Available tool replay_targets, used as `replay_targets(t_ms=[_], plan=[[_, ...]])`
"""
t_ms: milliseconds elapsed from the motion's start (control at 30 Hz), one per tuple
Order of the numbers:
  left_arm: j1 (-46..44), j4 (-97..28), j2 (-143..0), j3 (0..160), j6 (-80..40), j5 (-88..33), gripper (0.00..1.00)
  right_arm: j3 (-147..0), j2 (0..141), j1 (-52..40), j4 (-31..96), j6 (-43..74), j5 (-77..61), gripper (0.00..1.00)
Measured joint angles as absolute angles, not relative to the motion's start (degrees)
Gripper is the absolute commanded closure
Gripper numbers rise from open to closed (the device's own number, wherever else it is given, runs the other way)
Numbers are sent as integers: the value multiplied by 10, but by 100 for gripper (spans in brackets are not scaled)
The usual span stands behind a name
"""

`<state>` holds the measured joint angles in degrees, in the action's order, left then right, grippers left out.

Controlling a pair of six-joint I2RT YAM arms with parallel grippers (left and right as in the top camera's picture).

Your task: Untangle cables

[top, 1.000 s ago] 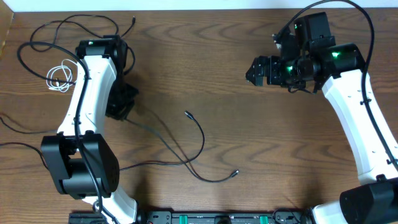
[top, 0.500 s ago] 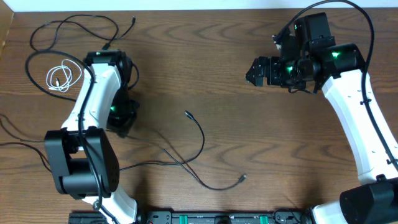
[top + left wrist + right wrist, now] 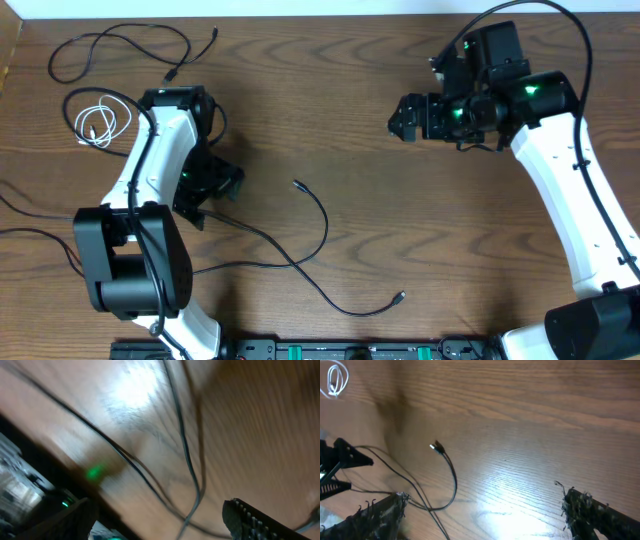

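Observation:
Two long black cables (image 3: 322,215) cross near the table's middle. One ends in a plug (image 3: 297,184), the other in a plug (image 3: 400,296). A third black cable (image 3: 100,42) loops at the far left, beside a small white coiled cable (image 3: 97,120). My left gripper (image 3: 222,198) hovers low over the left end of the crossed cables, jaws open. In the blurred left wrist view the black cables (image 3: 187,475) lie on the wood between the spread fingers (image 3: 260,520), ungripped. My right gripper (image 3: 400,117) hangs open and empty at the upper right. The right wrist view shows the plug (image 3: 436,447) and white coil (image 3: 335,380).
Thicker black cords (image 3: 30,215) trail off the left table edge near the left arm's base (image 3: 130,265). The left gripper (image 3: 340,460) shows at the left edge of the right wrist view. A black rail (image 3: 350,350) runs along the front edge.
My left gripper has gone from shut to open, letting go of the black cable, after shifting right. That cable's free plug slid right and toward the front. The right arm edged slightly left.

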<state>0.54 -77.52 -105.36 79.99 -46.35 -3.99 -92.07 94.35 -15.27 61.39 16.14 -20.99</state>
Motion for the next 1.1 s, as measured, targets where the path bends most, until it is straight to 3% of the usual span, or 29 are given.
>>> replay_targets(t_ms=[167, 367, 567, 733, 833, 1100], plan=[[-37, -768, -1054, 800, -369, -51, 16, -921, 943, -171, 600, 161, -210, 1], [-69, -730, -1054, 800, -366, -56, 16, -921, 943, -195, 601, 145, -209, 1], [41, -721, -1054, 800, -409, -60, 14, -921, 943, -243, 608, 72, -209, 1], [139, -751, -1054, 800, -378, -94, 17, -921, 943, -261, 576, 67, -184, 1], [133, -781, -1054, 799, -361, -109, 22, -921, 943, -258, 551, 99, -155, 1], [103, -791, -992, 785, -324, -135, 18, -921, 943, -206, 575, 156, -116, 1]])
